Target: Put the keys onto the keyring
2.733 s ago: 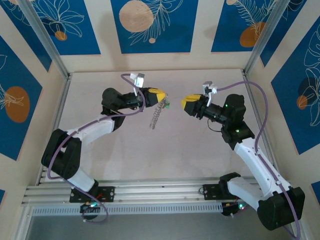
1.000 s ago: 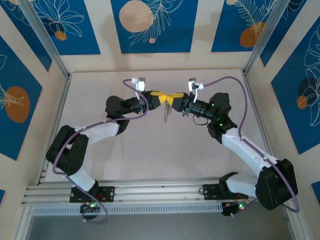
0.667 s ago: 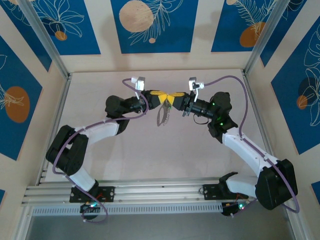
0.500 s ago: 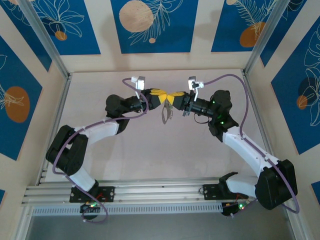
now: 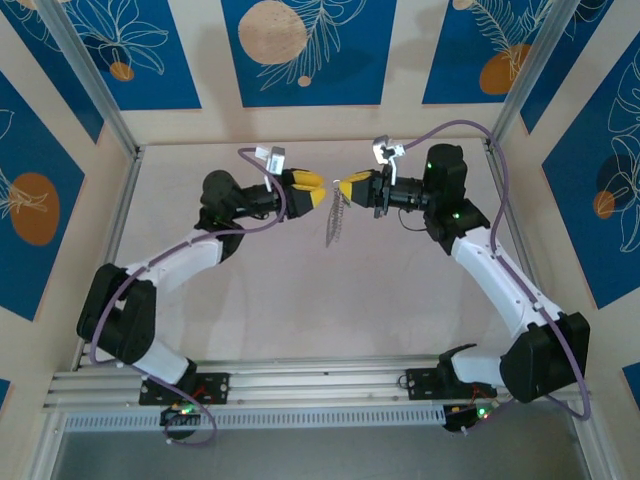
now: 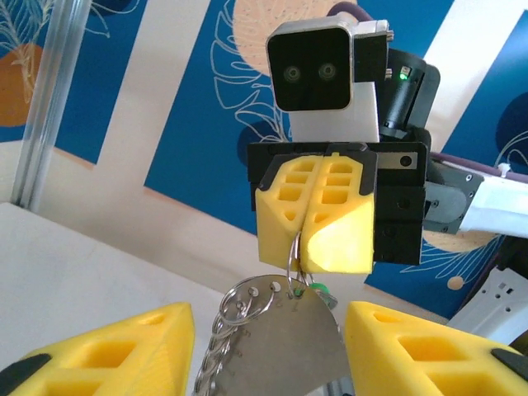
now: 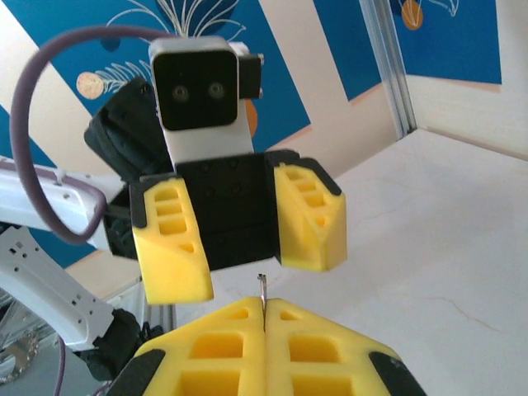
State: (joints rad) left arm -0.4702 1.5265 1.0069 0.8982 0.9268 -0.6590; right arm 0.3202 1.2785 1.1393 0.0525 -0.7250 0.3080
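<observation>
Keyring (image 6: 291, 252), one, clamped in right hand (image 6: 309, 239), one keys (image 6: 285, 330) cluster dangling below; left hand (image 7: 243, 264) spread apart.

The fingers of my left gripper (image 5: 318, 190) and my right gripper (image 5: 346, 186) are bright yellow, with black parts behind them. My left arm (image 5: 185, 262) and right arm (image 5: 500, 290) are white with black joints, and the cables (image 5: 460, 123) are purple. The keys (image 6: 280, 330) are shiny silver, and one little piece (image 6: 320, 289) among them is pale green. The keyring (image 6: 290, 252) is thin and grey. The table (image 5: 300, 300) is a pale pinkish white. The walls (image 5: 400, 120) are cream with dark blue panels (image 5: 300, 80). The panels have white leaf drawings and orange and peach circles. The wrist camera (image 6: 318, 74) is a white box with a black face. A tiny light (image 6: 402, 73) glows green.
</observation>
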